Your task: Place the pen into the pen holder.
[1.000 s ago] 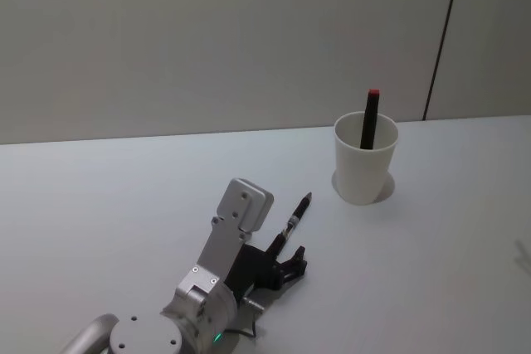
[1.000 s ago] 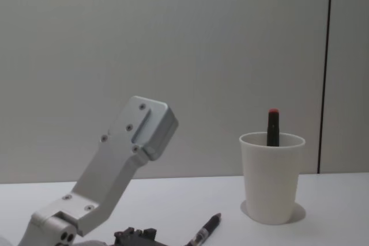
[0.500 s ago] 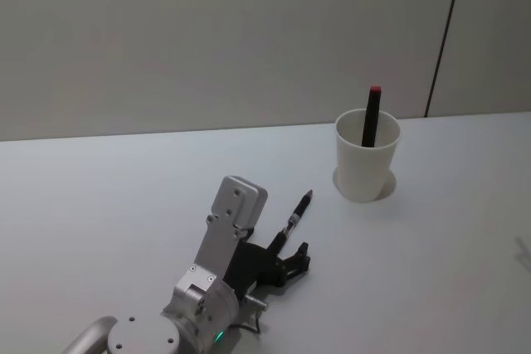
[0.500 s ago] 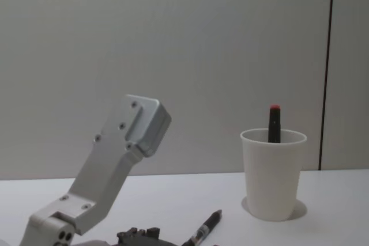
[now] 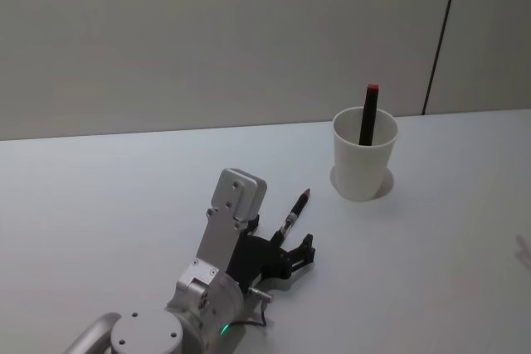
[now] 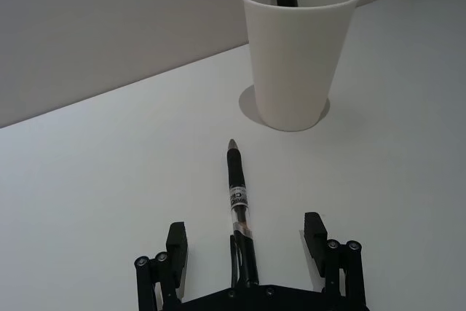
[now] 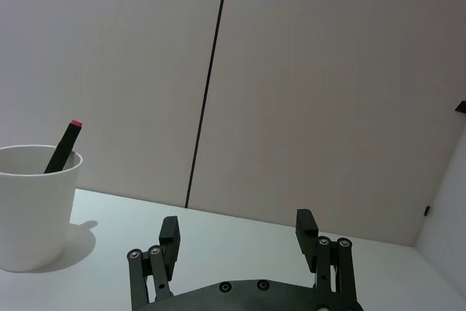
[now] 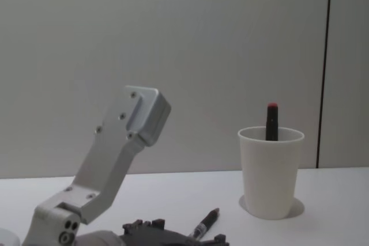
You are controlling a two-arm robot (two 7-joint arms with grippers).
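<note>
The pen (image 5: 294, 213) lies flat on the counter (image 5: 431, 246) at the lower centre of the head view, its tip aimed up and right toward the pen holder (image 5: 363, 163), which stands well apart at centre right. The left end effector (image 5: 290, 254) has its jaws spread wide, one on each side of the pen's rear half and touching neither side of it.

The likely trouble is the grasp. If one finger meets the barrel first, the round pen could roll or skid out. A hold near the rear end would leave most of the pen hanging forward, free to swing. The paper holder looks light, so a pen that catches the rim could tip it or shove it along. A red-tipped marker (image 5: 369, 113) already leans inside and narrows the opening.

In the left wrist view the pen's (image 6: 237, 194) rear end runs under the left end effector (image 6: 246, 229) at the bottom edge, so its full length is unclear. Whether the fingertips touch the counter cannot be told. The holder's (image 6: 298, 56) wall hides the marker's lower part.

The right end effector (image 7: 237, 223) sits idle, wide open and empty, at the bottom of its wrist view.
</note>
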